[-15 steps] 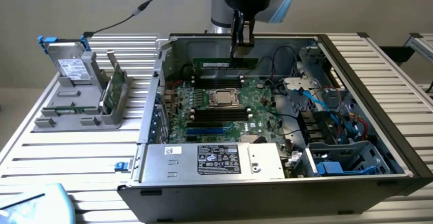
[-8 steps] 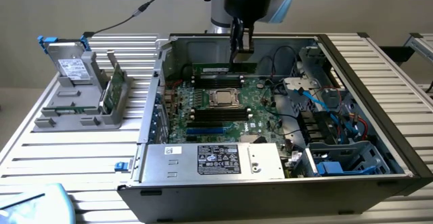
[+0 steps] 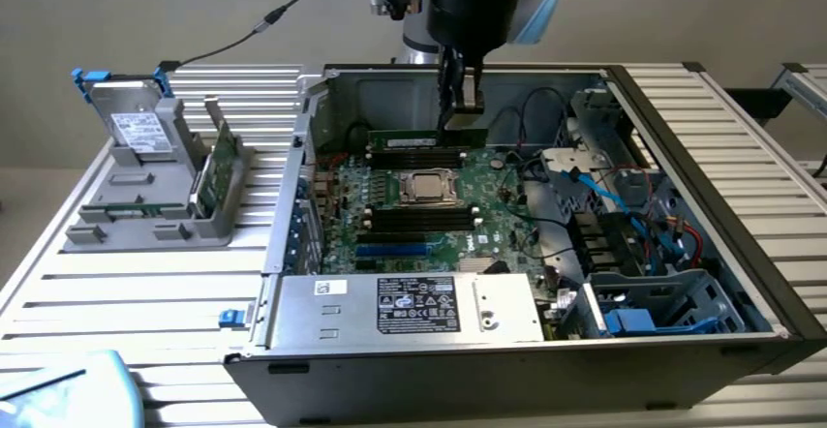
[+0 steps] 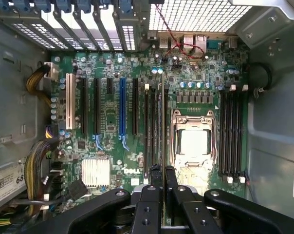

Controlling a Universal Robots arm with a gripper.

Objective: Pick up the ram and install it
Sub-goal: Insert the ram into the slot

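The ram (image 3: 427, 140) is a slim green stick held level and on edge over the near memory slots of the motherboard (image 3: 498, 225), inside the open computer case (image 3: 672, 118). My gripper (image 3: 460, 107) comes down from above and is shut on the stick's top edge near its right half. In the wrist view the fingers (image 4: 154, 192) pinch the ram (image 4: 161, 122), seen edge-on as a thin line running along the black slots (image 4: 151, 131) beside the CPU socket (image 4: 193, 144). I cannot tell whether the stick touches a slot.
A grey holder (image 3: 149, 210) on the slatted table at the exterior view's left carries another green board (image 3: 223, 157) and a drive (image 3: 137, 130). The power supply (image 3: 413, 307) fills the case's near side. Cables (image 3: 621, 196) and a drive cage (image 3: 653, 312) crowd the right.
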